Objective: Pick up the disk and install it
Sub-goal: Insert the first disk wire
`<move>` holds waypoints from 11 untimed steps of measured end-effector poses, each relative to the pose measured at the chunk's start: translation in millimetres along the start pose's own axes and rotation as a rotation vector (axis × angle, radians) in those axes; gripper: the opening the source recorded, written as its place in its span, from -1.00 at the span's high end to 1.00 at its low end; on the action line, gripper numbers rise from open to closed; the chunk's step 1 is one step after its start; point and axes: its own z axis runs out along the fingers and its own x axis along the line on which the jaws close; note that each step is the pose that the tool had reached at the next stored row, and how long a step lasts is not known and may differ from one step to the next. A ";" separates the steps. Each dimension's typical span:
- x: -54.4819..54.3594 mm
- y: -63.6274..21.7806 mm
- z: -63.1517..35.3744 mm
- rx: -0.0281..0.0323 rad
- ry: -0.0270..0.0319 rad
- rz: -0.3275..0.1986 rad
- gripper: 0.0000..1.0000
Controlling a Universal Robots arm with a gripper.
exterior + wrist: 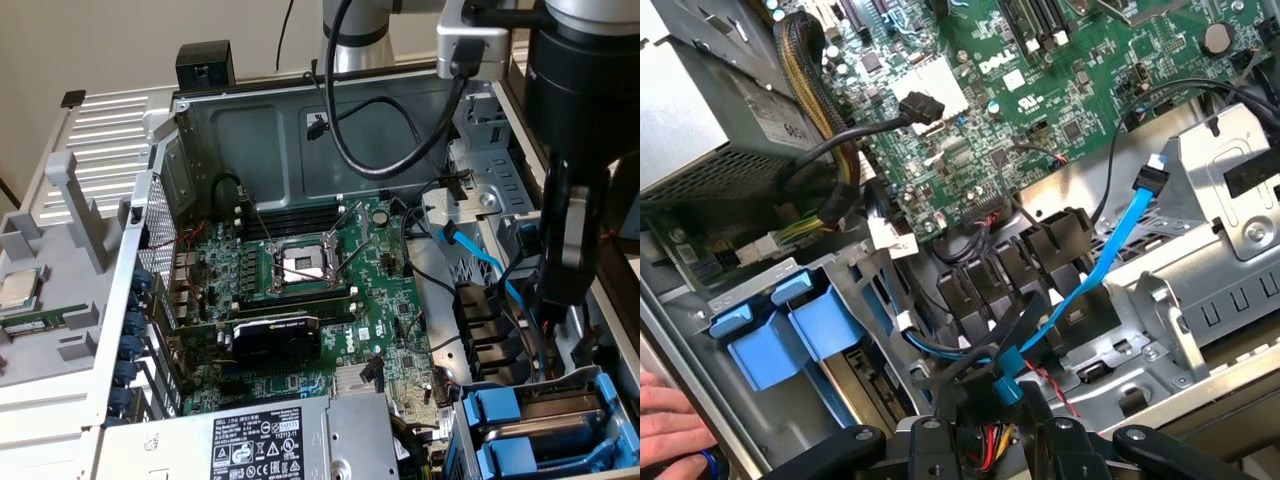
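One open computer case [250,120] lies before me. My gripper [556,303] hangs over black plugs [482,318] at the case's right side, and I cannot tell its grip. The disk [545,403] sits in the near right bay.

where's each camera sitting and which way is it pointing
Exterior view: off the arm, above the open computer case, looking down onto the motherboard; the gripper hangs at the exterior view's right.
Wrist view: on the wrist, looking down past the gripper into the case; a person's hand shows at one edge.
Shared: the motherboard, the blue cable and the blue drive frames.
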 end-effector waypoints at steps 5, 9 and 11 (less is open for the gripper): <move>1.4 2.8 -0.6 0.0118 0.0075 0.003 0.30; 1.9 3.8 -0.6 0.0336 0.0195 0.008 0.30; 2.4 4.6 -0.7 0.0428 0.0223 0.010 0.30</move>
